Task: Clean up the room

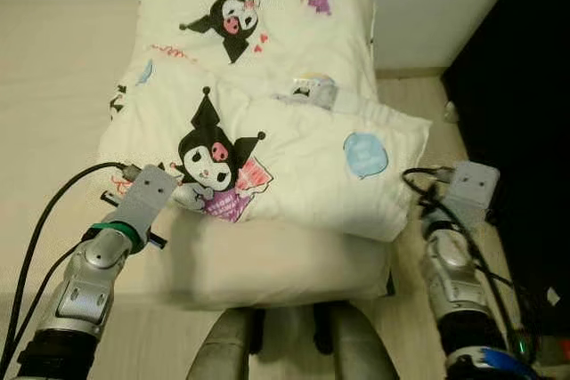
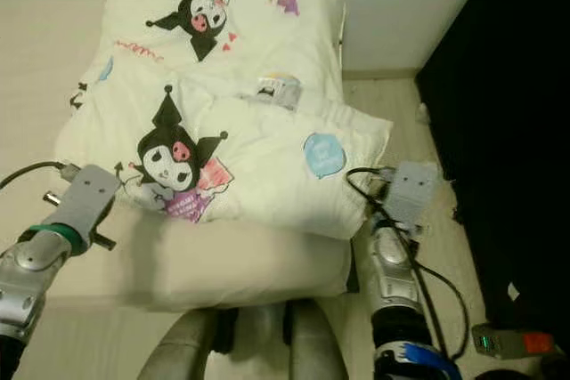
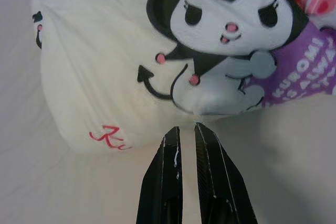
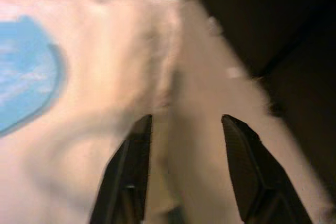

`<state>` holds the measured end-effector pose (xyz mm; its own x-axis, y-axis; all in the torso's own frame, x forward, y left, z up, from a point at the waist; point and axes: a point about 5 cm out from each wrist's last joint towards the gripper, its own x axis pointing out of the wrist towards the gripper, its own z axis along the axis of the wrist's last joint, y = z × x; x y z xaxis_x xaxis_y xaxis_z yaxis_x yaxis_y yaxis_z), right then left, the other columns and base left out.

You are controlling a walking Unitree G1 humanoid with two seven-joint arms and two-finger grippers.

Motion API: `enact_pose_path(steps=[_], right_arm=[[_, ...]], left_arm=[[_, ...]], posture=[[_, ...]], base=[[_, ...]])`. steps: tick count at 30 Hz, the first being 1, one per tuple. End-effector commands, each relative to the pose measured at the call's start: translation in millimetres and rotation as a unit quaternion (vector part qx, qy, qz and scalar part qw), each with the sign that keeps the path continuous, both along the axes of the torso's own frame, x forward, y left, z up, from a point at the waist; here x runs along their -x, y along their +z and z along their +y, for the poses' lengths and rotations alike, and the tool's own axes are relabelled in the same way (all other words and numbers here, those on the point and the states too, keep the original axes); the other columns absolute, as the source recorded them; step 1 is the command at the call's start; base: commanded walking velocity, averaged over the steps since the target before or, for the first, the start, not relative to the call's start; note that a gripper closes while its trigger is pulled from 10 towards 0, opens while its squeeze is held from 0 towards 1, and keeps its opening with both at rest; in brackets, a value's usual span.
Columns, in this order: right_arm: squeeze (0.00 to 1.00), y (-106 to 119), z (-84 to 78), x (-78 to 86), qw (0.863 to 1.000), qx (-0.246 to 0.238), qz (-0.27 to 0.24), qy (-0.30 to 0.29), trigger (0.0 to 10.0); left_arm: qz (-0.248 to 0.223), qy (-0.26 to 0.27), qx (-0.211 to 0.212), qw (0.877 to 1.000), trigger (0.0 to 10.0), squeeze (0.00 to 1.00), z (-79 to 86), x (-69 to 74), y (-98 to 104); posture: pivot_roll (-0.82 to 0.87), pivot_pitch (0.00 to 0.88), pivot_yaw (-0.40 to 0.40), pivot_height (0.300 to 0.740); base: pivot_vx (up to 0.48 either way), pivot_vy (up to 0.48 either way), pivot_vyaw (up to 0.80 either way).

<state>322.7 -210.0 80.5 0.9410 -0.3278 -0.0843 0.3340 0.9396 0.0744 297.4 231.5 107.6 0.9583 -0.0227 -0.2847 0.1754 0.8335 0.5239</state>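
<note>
Pillow (image 1: 294, 153) on bed (image 1: 53, 86) | soft, light, floppy: you pinch corners | L tool (image 3: 187, 128) nearly pressed together at cartoon edge | R tool (image 4: 184, 124) spread at side seam.

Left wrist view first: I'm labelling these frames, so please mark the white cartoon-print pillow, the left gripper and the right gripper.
white cartoon-print pillow (image 3: 105, 77): left wrist view, plain white cloth beside the cartoon figure.
left gripper (image 3: 187, 128): left wrist view, between the fingertips.
right gripper (image 4: 184, 120): right wrist view, between the spread fingertips.
</note>
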Motion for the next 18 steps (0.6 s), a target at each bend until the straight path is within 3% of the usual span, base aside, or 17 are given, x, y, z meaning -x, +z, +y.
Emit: enact_pose_path(steps=[1,3,6,14,15,16,18], right_arm=[[1.0,-7.9,2.0,4.1,1.0,-0.022,-0.003,0.016,10.0],[1.0,-2.5,13.6,-0.7,0.995,-0.059,-0.035,0.076,10.0],[1.0,-2.4,16.3,-1.4,0.993,-0.066,-0.028,0.093,10.0],[1.0,-11.1,7.5,2.7,0.998,-0.046,0.004,0.051,10.0],[1.0,-14.3,-1.1,5.9,1.0,0.008,0.023,0.017,10.0],[1.0,-14.3,-1.1,5.9,1.0,0.008,0.023,0.017,10.0],[1.0,-15.5,-6.6,8.2,0.998,0.054,0.031,-0.003,10.0]], left_arm=[[0.024,0.01,-0.003,1.0,10.0,0.0,8.4,7.3,-7.5],[0.024,0.009,-0.006,1.0,10.0,0.0,10.4,7.9,-4.9],[0.025,0.009,-0.007,1.0,10.0,0.0,11.9,10.1,-1.4],[0.025,0.011,-0.006,1.0,10.0,0.0,13.8,11.5,1.7],[0.026,0.011,-0.006,1.0,10.0,0.0,13.9,11.9,2.2],[0.026,0.011,-0.006,1.0,10.0,0.0,13.9,11.9,2.2],[0.027,0.009,-0.006,1.0,10.0,0.0,13.9,12.5,2.5]], posture=[[0.08,0.396,0.141,0.74],[0.09,0.402,0.15,0.74],[0.09,0.401,0.152,0.74],[0.1,0.401,0.155,0.74],[0.1,0.396,0.161,0.74],[0.1,0.396,0.161,0.74],[0.11,0.391,0.167,0.74]], base=[[0.0,0.0,0.0],[0.0,0.0,0.0],[0.0,0.0,0.0],[0.0,0.0,0.0],[0.0,0.0,0.0],[0.0,0.0,0.0],[0.0,0.0,0.0]])
